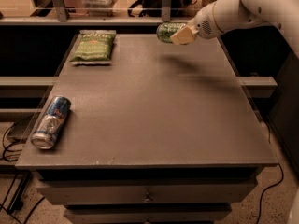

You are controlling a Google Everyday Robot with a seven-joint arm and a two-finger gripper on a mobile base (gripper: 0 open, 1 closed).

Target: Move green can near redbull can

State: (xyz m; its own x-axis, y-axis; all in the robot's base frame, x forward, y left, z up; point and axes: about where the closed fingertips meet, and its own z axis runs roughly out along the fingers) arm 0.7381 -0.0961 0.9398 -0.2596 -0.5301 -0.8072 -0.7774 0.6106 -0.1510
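Note:
My gripper [176, 34] is over the back of the table, a little right of centre, lifted above its surface. It is shut on the green can [167, 31], which lies sideways in the fingers with its shadow on the table below. The redbull can [50, 122], blue and silver, lies on its side near the table's front left corner, far from the gripper.
A flat green chip bag [93, 46] lies at the table's back left. The grey table [154, 106] has drawers below its front edge. A shelf rail runs behind the table. Cables lie on the floor at both sides.

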